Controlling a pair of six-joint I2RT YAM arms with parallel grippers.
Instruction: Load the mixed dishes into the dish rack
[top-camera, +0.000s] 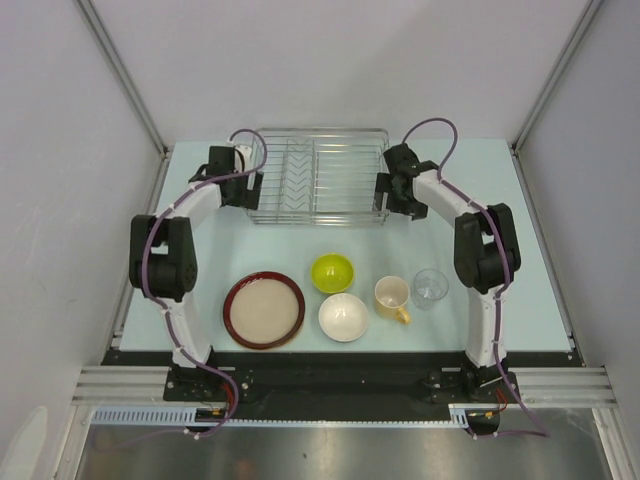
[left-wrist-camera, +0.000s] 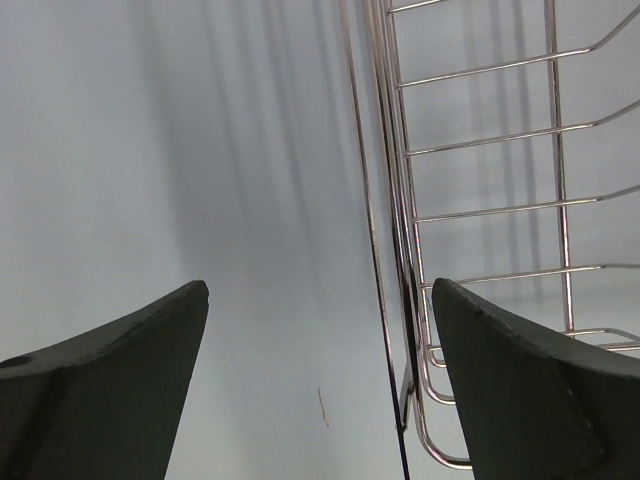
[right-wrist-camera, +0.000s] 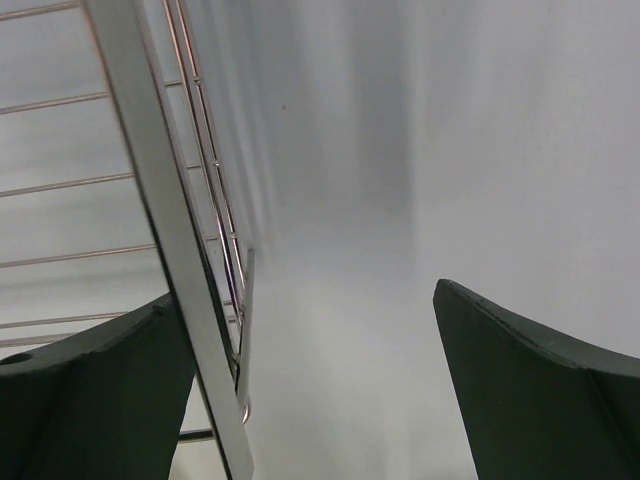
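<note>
**Both grippers straddle the rack's ends; dishes sit on the table**

The table (top-camera: 540, 290) is pale blue, closed in by grey panels on the left, right and far sides. The rack (top-camera: 318, 175) sits at the far middle, its far side close to the table's far edge. A bare strip of table lies between its near side and the dishes. More bare table lies outside each arm, toward the side edges.

The dishes stand in a loose row near the near edge, all outside the rack. The plate (top-camera: 264, 309) is at the left, its near rim close to the table edge. The white bowl (top-camera: 343, 317) is just beside it on the right. The green bowl (top-camera: 332, 272) sits behind those two, nearer the rack. The mug (top-camera: 392, 296) lies right of the white bowl, handle toward the near edge. The glass (top-camera: 430, 288) is just beside the mug.

The left gripper (left-wrist-camera: 320, 290) is at the rack's left end, jaws spread wide. The end wires run between its fingers, close to the inner one. The right gripper (right-wrist-camera: 302, 292) is spread just as wide at the right end, with the rim bar crossing by its inner finger. Whether either finger touches the wire cannot be told.
</note>
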